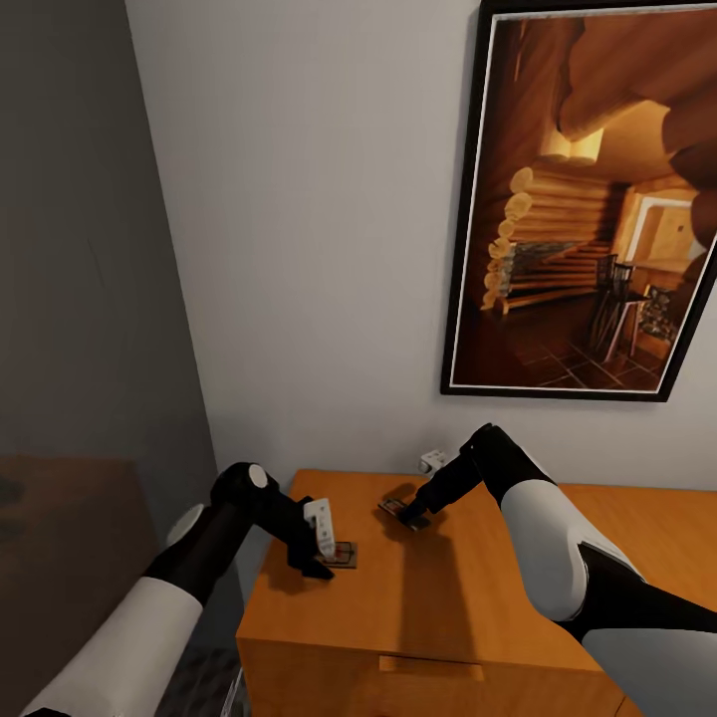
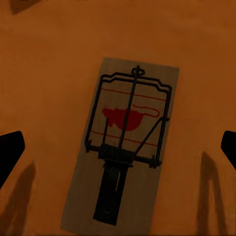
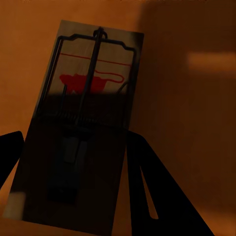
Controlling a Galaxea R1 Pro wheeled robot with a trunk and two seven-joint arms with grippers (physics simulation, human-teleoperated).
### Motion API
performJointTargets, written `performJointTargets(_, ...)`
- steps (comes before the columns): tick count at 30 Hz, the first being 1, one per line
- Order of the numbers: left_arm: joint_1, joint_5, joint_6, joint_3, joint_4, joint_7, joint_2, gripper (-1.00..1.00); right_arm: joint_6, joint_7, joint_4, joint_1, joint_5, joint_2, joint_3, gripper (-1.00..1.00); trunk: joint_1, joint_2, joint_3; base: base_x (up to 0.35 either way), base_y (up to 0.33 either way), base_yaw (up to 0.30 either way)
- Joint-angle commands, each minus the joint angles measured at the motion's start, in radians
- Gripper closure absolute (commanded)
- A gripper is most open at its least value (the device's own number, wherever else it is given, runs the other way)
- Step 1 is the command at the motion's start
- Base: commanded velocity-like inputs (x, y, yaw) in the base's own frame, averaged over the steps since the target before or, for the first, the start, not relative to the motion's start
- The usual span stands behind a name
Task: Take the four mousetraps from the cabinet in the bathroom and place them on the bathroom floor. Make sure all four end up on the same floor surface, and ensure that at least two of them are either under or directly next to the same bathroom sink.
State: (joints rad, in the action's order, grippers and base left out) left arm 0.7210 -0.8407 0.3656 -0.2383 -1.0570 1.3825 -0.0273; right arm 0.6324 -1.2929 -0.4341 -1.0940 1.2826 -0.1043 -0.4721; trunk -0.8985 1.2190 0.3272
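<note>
Two mousetraps lie on the orange-brown cabinet point(image 1: 518, 617) top. One mousetrap point(image 1: 345, 555) point(image 2: 125, 142) lies flat near the front left corner; my left gripper point(image 1: 317, 564) point(image 2: 118, 147) hangs right over it, open, with its dark fingertips point(image 2: 10, 150) wide apart on either side and not touching it. The other mousetrap point(image 1: 394, 508) point(image 3: 81, 123) is further back, looking slightly tilted. My right gripper point(image 1: 414, 520) point(image 3: 76, 140) is shut on it, with the fingers point(image 3: 147, 191) pressed against its two long edges.
A large framed picture point(image 1: 588, 199) of a log cabin hangs on the pale wall above the cabinet. A small white part of my right gripper's wrist shows by the cabinet's back edge. A grey wall point(image 1: 80, 249) rises on the left. A slim drawer handle point(image 1: 430, 667) shows below the top.
</note>
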Motion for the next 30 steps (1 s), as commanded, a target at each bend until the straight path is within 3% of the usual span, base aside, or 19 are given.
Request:
performJointTargets(1,0.0,0.0,0.0,0.004,0.0,0.0,0.0,-1.0,0.005,-0.002,0.0,0.0,-0.002,0.0,0.0,1.0,0.0,0.0,0.0,0.0,0.0,0.0)
performJointTargets(7,0.0,0.001,-0.002,0.017,0.0,0.001,0.0,-1.0,0.004,-0.003,0.0,0.0,-0.002,0.0,0.0,1.0,0.0,0.0,0.0,0.0,0.0,0.0)
performJointTargets(15,0.0,0.001,-0.002,0.019,0.022,-0.001,-0.006,-1.0,0.004,-0.003,0.0,0.0,-0.002,0.0,0.0,1.0,-0.031,0.056,0.025,0.0,0.0,0.0)
performJointTargets(30,0.0,0.002,-0.024,0.018,0.035,-0.002,-0.008,-1.0,0.004,-0.003,0.0,0.0,-0.002,0.0,0.0,1.0,-0.031,0.056,0.025,0.0,0.0,0.0)
